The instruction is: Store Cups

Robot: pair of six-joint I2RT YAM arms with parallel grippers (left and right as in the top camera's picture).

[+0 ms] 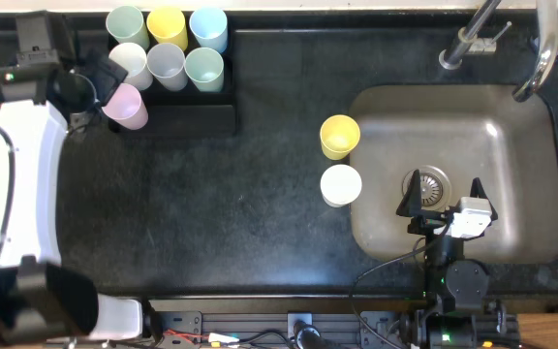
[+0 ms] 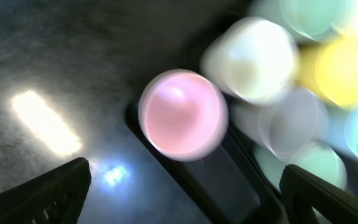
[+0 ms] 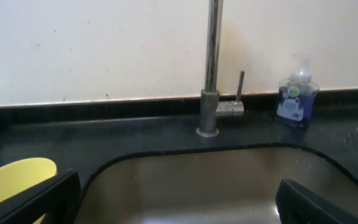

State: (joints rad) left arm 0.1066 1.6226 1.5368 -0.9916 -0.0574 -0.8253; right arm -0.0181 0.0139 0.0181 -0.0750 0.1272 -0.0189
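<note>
Hovering over the corner of the black tray (image 2: 232, 186), the left pincer (image 2: 184, 180) has its fingers spread wide and nothing between them. It is open and empty. Straight ahead of its fingertips is the pink cup (image 2: 182, 115), at the tray's outer corner and apparently touching the white stored cup (image 2: 253, 59) just beyond it. From the top view the pink cup looks tilted. I cannot tell whether it sits inside the tray's lip or rides on it.

The job here, as I judge it, is fetching the loose yellow cup by the sink. Come down squarely over it, with one finger on each side of the wall. Close gently, because a light plastic cup will probably skid or tip under a one-sided push. Keep it level, set it fully inside the lip, and spread the fingers only once it stands alone. The cups in the tray are packed tight, so a sideways nudge could topple that row.

Over the sink (image 1: 511, 145), the right pincer (image 3: 178, 186) also hangs with its fingers apart, holding nothing. The yellow loose cup (image 1: 339, 136) and the white loose cup (image 1: 341, 184) wait on the counter off to its side, just beside the sink's rim and well apart from the tray.
</note>
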